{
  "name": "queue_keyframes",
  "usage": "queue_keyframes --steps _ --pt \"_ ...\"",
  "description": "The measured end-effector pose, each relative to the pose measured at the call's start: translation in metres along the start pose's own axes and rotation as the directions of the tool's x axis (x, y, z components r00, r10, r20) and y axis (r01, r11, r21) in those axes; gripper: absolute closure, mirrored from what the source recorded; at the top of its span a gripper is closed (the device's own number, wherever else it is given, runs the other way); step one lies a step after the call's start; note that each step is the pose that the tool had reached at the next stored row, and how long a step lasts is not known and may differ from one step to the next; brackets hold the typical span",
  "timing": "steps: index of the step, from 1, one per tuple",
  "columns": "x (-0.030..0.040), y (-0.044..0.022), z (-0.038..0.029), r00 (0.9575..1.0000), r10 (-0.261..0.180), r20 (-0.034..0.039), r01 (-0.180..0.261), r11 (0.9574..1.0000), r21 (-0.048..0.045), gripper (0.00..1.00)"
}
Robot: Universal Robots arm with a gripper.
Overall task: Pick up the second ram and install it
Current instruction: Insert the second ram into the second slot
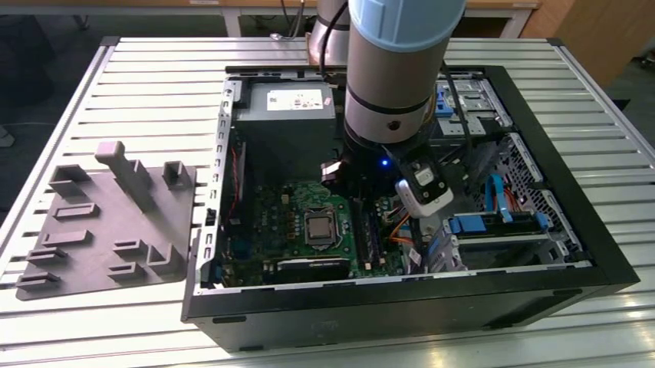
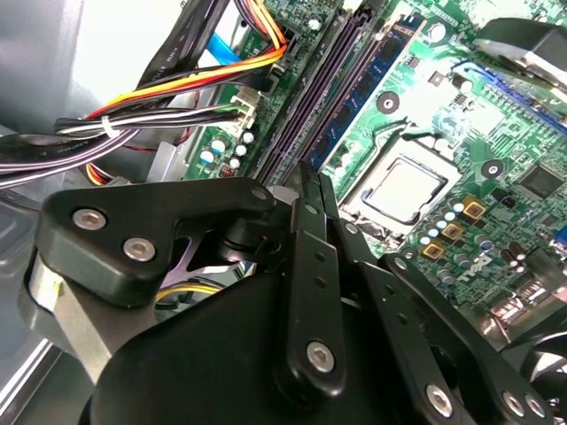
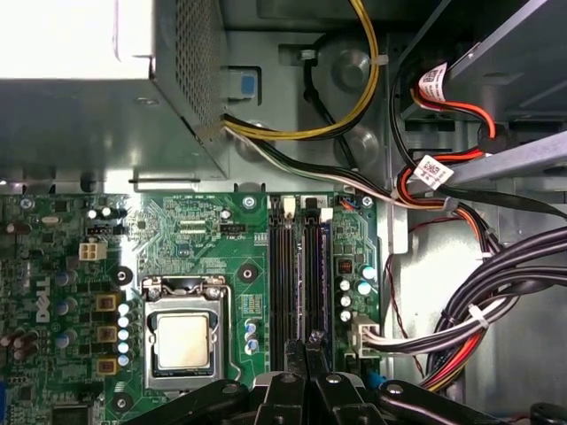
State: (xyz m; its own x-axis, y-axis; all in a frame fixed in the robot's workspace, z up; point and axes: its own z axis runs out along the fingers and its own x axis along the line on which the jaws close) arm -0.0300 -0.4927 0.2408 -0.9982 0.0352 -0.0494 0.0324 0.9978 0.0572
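My gripper (image 2: 310, 173) hangs low over the green motherboard (image 2: 496, 115) inside the open computer case (image 1: 409, 295). Its two black fingers (image 2: 317, 257) stand pressed together with nothing visible between them. In the first wrist view the gripper (image 3: 310, 341) sits at one end of the long black memory sockets (image 3: 299, 266). A dark blue ram stick (image 2: 365, 88) with a row of black chips stands seated in one socket beside the tips. I cannot tell whether it is the second ram. The arm (image 1: 394, 92) hides only the far ends of the sockets in the exterior view.
A grey moulded tray (image 1: 103, 245) with upright posts lies at the exterior view's left, outside the case. The processor (image 3: 182, 341) sits beside the sockets. Bundled cables (image 3: 478, 328) run close on the other side. A power supply (image 1: 287, 103) fills the case's far end.
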Motion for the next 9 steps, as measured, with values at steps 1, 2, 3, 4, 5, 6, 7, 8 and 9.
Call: queue_keyframes --steps 1,2,3,4,5,6,7,8,9 --pt "0.0002 0.0001 0.0002 1.0000 0.000 0.0000 0.000 1.0000 0.0000 0.88" --pt "0.0003 0.0002 0.0003 1.0000 0.000 0.0000 0.000 1.0000 0.0001 0.88" --pt "0.0004 0.0003 0.0005 1.0000 0.000 0.0000 0.000 1.0000 0.0002 0.88" --pt "0.0006 0.0004 0.0007 1.0000 0.000 0.0000 0.000 1.0000 0.0002 0.88" --pt "0.0008 0.0005 0.0009 1.0000 0.000 0.0000 0.000 1.0000 0.0001 0.88" --pt "0.0008 0.0006 0.0011 1.0000 0.000 0.0000 0.000 1.0000 0.0001 0.88" --pt "0.0009 0.0007 0.0013 1.0000 0.000 0.0000 0.000 1.0000 0.0000 0.88" --pt "0.0010 0.0009 0.0015 1.0000 0.000 0.0000 0.000 1.0000 -0.0001 0.88" --pt "0.0010 0.0010 0.0017 1.0000 0.000 0.0001 0.000 1.0000 -0.0001 0.88"
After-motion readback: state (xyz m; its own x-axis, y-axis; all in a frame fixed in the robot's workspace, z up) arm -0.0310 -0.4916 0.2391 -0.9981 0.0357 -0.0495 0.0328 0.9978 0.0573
